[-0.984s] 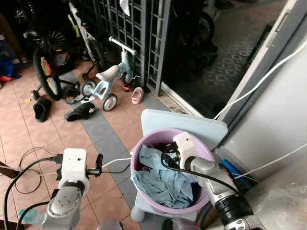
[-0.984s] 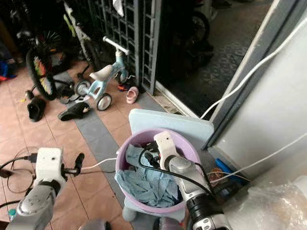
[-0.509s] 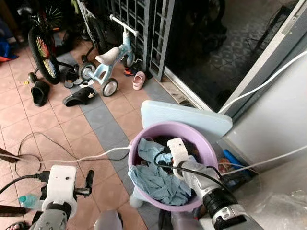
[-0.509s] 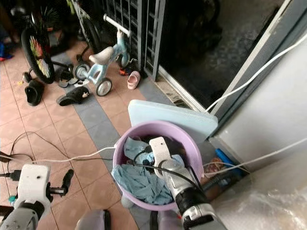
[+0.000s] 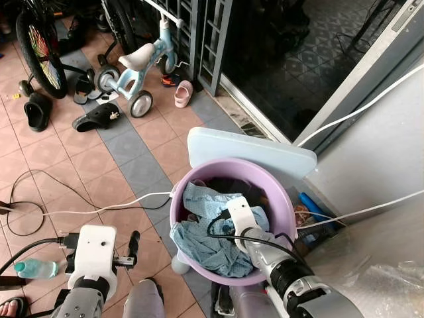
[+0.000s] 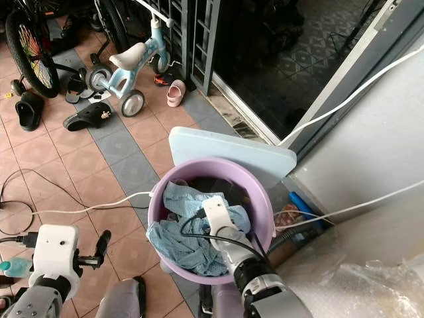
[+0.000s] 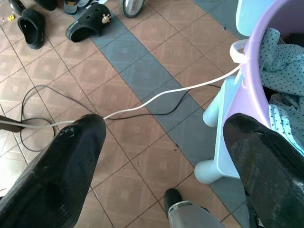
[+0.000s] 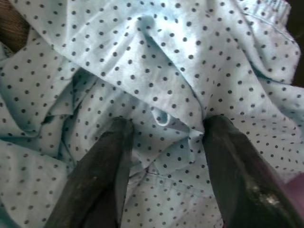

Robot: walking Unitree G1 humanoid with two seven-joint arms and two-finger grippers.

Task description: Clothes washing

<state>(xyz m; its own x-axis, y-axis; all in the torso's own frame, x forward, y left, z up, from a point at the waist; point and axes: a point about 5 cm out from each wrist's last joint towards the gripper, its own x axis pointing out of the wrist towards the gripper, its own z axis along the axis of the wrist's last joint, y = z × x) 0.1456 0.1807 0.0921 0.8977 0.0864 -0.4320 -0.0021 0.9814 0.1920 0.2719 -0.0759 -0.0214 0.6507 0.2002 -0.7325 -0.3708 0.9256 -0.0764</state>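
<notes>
1. Round lilac plastic basin (image 5: pixel 281 199): sitting on a pale blue plastic stool (image 5: pixel 252 149), right of centre, beside the doorway.
2. Crumpled light blue dotted cloth (image 8: pixel 156 71): lying inside the basin.
3. Right gripper (image 8: pixel 164 142): reaching into the basin, fingers apart and pressing into the cloth.
4. Left gripper (image 7: pixel 161 152): hanging over the tiled floor (image 7: pixel 142 166) left of the basin, fingers wide apart, holding nothing.
5. White cable (image 7: pixel 156 97): trailing across the tiles.
</notes>
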